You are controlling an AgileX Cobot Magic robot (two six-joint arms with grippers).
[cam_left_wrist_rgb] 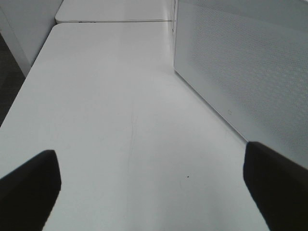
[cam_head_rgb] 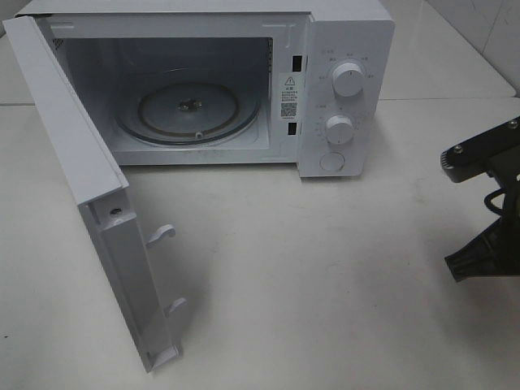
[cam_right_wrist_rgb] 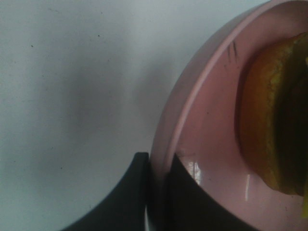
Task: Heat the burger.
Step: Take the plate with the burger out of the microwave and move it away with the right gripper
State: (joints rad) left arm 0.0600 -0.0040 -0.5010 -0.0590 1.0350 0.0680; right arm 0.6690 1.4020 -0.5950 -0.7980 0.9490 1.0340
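The burger (cam_right_wrist_rgb: 269, 120) shows only in the right wrist view, as a golden-brown bun with a dark layer, resting on a shallow pink plate (cam_right_wrist_rgb: 211, 110). My right gripper (cam_right_wrist_rgb: 159, 157) is shut on the plate's rim, one black finger (cam_right_wrist_rgb: 137, 192) outside it and the other inside. In the exterior high view only part of the right arm (cam_head_rgb: 483, 203) shows at the right edge; plate and burger are outside that frame. My left gripper (cam_left_wrist_rgb: 149, 151) stands wide open over bare white table, nothing between its fingers.
A white microwave (cam_head_rgb: 341, 89) stands at the back with its door (cam_head_rgb: 89, 187) swung wide open to the left and a glass turntable (cam_head_rgb: 188, 110) inside. The door's perforated panel (cam_left_wrist_rgb: 240, 67) is beside my left gripper. White table (cam_head_rgb: 309, 276) lies in front.
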